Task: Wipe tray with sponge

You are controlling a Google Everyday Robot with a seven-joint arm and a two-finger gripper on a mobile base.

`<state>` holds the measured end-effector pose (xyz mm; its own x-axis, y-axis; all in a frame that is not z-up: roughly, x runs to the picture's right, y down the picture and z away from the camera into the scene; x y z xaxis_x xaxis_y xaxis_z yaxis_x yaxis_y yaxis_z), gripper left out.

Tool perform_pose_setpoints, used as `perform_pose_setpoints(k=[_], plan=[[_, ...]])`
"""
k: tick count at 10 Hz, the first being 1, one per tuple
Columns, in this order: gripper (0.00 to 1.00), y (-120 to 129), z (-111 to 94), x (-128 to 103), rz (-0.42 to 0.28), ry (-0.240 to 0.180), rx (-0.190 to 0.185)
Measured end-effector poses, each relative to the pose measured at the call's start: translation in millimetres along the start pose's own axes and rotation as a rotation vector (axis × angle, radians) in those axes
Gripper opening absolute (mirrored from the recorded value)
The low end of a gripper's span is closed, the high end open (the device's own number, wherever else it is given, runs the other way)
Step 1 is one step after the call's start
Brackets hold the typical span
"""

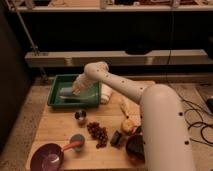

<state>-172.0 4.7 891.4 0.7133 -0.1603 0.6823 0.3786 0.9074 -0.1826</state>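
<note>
A green tray (pixel 56 93) sits at the back left of the wooden table. A pale blue sponge (pixel 65 92) lies inside it, near the tray's middle left. My white arm reaches from the lower right across the table into the tray. My gripper (pixel 75 90) is above the tray floor at the sponge's right end. The gripper's tips show below the arm's wrist.
A white cloth (pixel 106 93) lies by the tray's right side. On the table are a small metal cup (pixel 80 116), a bunch of dark grapes (pixel 98 133), a banana (pixel 126 107), an orange (pixel 128 126), a purple bowl (pixel 47 157) and a blue-and-orange scoop (pixel 76 143).
</note>
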Motion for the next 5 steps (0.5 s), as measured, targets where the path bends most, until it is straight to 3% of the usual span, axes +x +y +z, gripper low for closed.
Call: perform_pose_setpoints(k=[3,5], plan=[[0.00,31.6,-25.5,20.5,-0.007,-0.002,-0.042],[0.00,37.1,-36.6,45.3,-0.006,0.036,-0.057]])
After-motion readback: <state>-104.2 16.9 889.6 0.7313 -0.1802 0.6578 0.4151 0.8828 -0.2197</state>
